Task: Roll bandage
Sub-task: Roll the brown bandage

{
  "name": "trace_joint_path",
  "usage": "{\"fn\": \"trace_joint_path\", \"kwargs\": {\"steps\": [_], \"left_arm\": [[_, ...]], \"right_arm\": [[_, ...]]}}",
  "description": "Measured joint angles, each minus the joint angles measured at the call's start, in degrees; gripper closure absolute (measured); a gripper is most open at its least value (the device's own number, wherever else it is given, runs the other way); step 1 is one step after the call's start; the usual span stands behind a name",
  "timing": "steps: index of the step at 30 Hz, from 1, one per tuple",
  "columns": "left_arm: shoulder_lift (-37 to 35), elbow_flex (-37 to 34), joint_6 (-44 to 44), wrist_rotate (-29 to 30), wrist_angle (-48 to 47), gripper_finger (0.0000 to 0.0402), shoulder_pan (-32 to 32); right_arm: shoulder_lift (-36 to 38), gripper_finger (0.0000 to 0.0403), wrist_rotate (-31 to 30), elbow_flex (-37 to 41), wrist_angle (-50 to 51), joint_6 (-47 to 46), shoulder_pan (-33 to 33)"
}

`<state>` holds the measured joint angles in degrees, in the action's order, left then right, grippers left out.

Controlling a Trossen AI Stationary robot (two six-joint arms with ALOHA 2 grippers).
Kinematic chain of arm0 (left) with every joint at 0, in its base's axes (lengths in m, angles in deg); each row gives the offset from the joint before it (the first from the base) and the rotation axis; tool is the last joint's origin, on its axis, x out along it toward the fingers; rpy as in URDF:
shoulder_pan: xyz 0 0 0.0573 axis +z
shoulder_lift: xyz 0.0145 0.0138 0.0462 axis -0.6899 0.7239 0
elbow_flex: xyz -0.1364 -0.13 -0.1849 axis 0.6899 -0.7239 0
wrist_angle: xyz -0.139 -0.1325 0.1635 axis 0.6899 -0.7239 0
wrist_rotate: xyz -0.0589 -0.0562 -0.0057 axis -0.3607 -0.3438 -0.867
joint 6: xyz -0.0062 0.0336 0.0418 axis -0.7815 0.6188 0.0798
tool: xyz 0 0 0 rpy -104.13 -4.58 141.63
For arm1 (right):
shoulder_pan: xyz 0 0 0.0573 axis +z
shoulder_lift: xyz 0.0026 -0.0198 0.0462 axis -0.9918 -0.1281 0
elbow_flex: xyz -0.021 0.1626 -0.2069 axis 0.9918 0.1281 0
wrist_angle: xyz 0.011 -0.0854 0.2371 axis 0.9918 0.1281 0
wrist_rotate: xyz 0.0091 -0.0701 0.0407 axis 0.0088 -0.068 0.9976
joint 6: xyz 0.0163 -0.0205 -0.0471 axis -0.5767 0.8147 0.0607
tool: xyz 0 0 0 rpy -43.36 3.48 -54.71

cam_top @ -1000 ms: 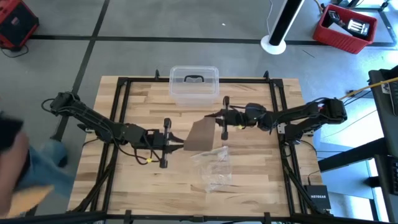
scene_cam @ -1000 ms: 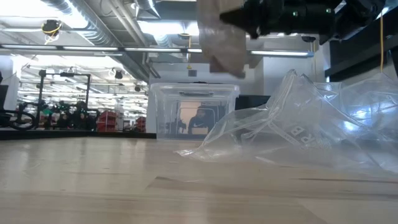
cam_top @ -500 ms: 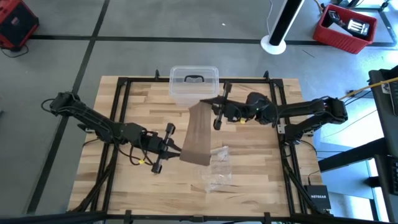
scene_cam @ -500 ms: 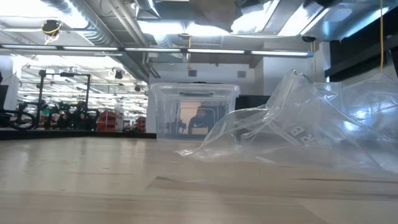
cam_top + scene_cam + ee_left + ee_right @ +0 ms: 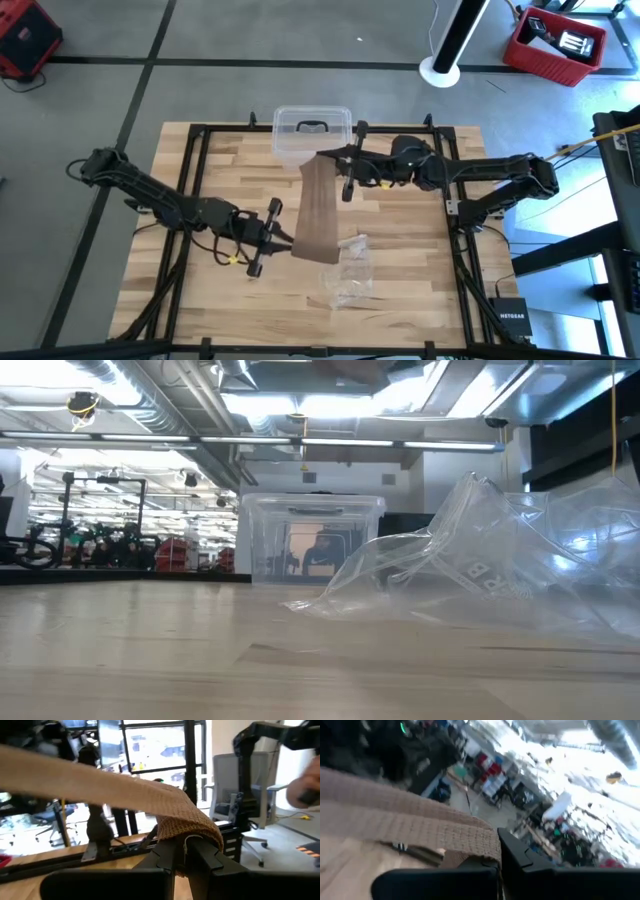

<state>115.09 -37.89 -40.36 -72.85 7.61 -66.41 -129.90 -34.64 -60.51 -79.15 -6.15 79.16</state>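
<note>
High view: bandage point(image 5: 319, 209) stretched taut above mid-table between two grippers. Left gripper point(image 5: 281, 235) pinching the near end, right gripper point(image 5: 341, 172) pinching the far end just beside clear plastic box point(image 5: 311, 134) at the table's point(image 5: 190, 290) far edge. Crinkled plastic bag point(image 5: 346, 270) lying just right of the strip's near end. Bare wood open along the left side and the near-right corner.

Low view: box point(image 5: 312, 537) and bag point(image 5: 470, 565) resting on the tabletop; bandage almost wholly cut off above the frame, grippers out of sight.

Left wrist view: woven strip point(image 5: 150, 795) draped over and clamped between closed fingers point(image 5: 166, 856); far end lost in blur.

Right wrist view: strip point(image 5: 415, 827) running up to the fingers point(image 5: 517, 855), pinch point itself hidden; background smeared.
</note>
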Motion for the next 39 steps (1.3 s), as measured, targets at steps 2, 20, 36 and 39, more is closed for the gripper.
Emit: {"fn": "trace_joint_path", "kwargs": {"steps": [2, 20, 36, 39], "left_arm": [[0.0, 0.0, 0.7, -0.4, 0.5, 0.0382, -1.0], [-3.1, 1.5, 17.6, 21.7, 6.2, 0.0382, -2.0], [-0.3, 1.5, 24.9, 25.0, 0.6, 0.0382, 0.7], [-0.3, 1.5, 24.3, 25.0, 0.5, 0.0382, 0.7]], "right_arm": [[0.0, 0.0401, -0.8, 0.0, 3.7, -0.8, -0.8], [0.2, 0.0402, 3.8, 19.4, -2.5, -27.5, 2.3], [-0.3, 0.0388, 4.1, 20.3, -3.3, -39.5, 11.3], [-0.9, 0.0388, 4.7, 20.3, -3.5, -40.8, 11.3]]}}
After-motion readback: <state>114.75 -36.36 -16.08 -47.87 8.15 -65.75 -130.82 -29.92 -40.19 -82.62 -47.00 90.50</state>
